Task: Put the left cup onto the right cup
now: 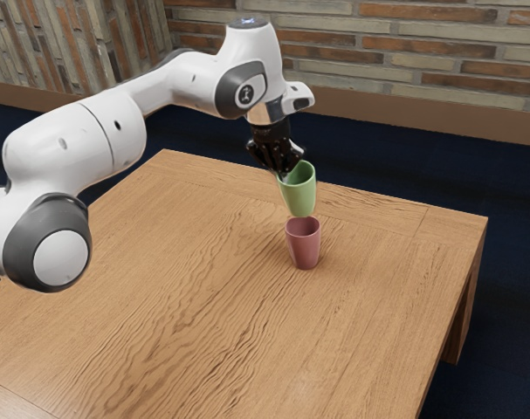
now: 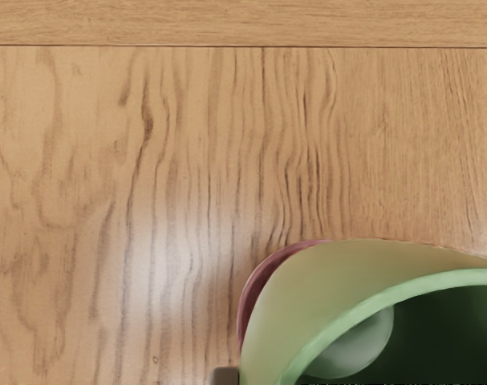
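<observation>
Where the large grey-capped joint sits nearest the exterior camera, the white seven-joint arm (image 1: 116, 131) rises from the exterior view's left and reaches out over the light oak-grain wooden table (image 1: 160, 349). Its last link bends downward above the table's middle. The black two-finger gripper (image 1: 278, 161) points down and leans toward the exterior view's right. Its fingers are closed narrowly on the rim wall of a tapered green cup (image 1: 298, 190), which hangs off the table, mouth up and tilted.

Directly beneath it a tapered dusty-pink cup (image 1: 303, 243) stands upright on the table, mouth open. The green cup's base is at the pink cup's rim; contact between the two cannot be confirmed. In the wrist view the green cup (image 2: 331, 297) covers most of the pink cup (image 2: 255, 289), with one arc of pink rim showing beside it over bare table grain (image 2: 147, 160). Nothing stands between or beside the two cups.

Beyond the table's far edge lies a dark blue floor (image 1: 509, 175), then a wooden skirting board (image 1: 422, 112) and a brick wall (image 1: 404, 44).
</observation>
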Action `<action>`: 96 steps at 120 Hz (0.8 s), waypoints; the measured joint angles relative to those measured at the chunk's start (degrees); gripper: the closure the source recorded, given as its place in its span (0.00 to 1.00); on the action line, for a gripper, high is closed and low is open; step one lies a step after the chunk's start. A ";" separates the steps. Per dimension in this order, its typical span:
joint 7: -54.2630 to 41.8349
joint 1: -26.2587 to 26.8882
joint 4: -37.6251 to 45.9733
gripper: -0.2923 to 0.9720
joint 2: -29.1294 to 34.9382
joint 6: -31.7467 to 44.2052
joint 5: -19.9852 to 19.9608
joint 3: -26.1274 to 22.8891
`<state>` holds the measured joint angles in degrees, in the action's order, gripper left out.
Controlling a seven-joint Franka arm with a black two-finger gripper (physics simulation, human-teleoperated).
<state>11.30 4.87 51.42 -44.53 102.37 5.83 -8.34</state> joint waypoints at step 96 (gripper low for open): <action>2.12 -0.39 1.86 0.85 -1.09 -0.27 -0.11 0.09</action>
<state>13.42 4.47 53.28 -45.61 102.10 5.72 -8.26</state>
